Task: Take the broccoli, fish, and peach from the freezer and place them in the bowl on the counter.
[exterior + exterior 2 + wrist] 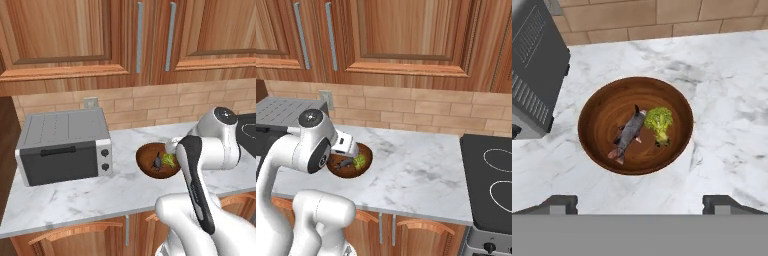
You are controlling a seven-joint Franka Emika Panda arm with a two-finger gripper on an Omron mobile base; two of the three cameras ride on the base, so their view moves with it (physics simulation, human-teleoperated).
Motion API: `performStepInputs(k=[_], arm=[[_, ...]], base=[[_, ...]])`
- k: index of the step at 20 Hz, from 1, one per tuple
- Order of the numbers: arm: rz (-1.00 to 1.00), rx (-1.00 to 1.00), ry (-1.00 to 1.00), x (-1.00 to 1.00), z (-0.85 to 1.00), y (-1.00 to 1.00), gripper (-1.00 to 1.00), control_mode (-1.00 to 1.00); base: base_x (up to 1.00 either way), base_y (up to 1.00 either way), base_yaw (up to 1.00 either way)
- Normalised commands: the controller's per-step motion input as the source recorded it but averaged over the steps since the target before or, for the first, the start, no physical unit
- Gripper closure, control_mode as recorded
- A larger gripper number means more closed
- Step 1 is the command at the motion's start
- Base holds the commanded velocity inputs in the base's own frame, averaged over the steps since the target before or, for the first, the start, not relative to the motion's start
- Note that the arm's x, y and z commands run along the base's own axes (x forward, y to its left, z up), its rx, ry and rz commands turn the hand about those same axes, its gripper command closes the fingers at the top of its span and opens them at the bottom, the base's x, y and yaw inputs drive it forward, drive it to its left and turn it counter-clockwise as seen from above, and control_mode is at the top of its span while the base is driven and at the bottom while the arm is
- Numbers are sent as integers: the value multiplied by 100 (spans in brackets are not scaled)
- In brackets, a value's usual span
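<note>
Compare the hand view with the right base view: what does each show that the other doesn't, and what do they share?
Hand view alone: the gripper, fingers wide apart and empty, above the bowl; the fish and broccoli lie fully visible side by side. Right base view alone: the stove, the upper cabinets and the arm covering part of the bowl. Both: bowl with fish and broccoli, marble counter, toaster oven, brick wall.

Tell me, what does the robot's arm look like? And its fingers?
The arm is smooth, shiny white, made of fat rounded tube pieces. Black bands and round grey caps mark its joints. The fingers are two small dark grey blocks, set wide apart.
</note>
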Motion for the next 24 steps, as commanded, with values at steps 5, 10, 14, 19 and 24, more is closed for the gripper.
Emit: performStepInputs(k=[5,10,14,19,24], arm=[[0,-8,-5,-76,16,0,-100,-100],[0,-1,-3,-67,26,0,-100,-100],[0,0,-8,-39,2,0,-100,-100],[0,0,-13,-6,2,0,-100,-100],[0,0,-6,-1,2,0,-100,-100]], base=[[0,0,0],[0,0,0],[0,0,0],[0,0,0],[0,0,0]])
